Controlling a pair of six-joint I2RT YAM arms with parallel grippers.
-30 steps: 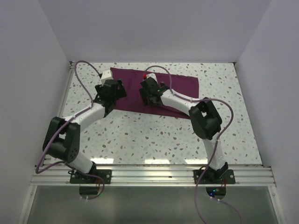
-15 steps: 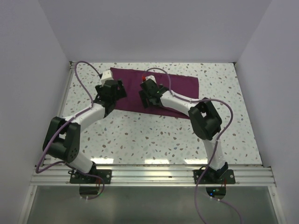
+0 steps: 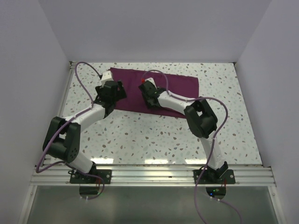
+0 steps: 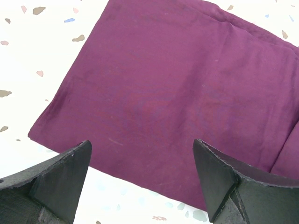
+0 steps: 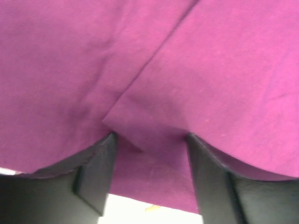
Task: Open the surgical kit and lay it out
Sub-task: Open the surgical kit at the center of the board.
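Observation:
The surgical kit is a dark purple cloth wrap, folded shut and lying flat at the back of the table. Its steel tray and instruments are hidden. My left gripper hovers over the wrap's left end. In the left wrist view it is open and empty, above the cloth's near-left corner. My right gripper is low over the middle of the wrap. In the right wrist view it is open, its fingers pressed on the cloth on either side of a folded flap's corner.
The speckled white table has a metal rail along its near edge, where both arm bases are bolted. Plain walls close in the left, right and back. Purple cables loop above both arms.
My right gripper has moved a little lower over the wrap, and its elbow has shifted. The left arm has not moved.

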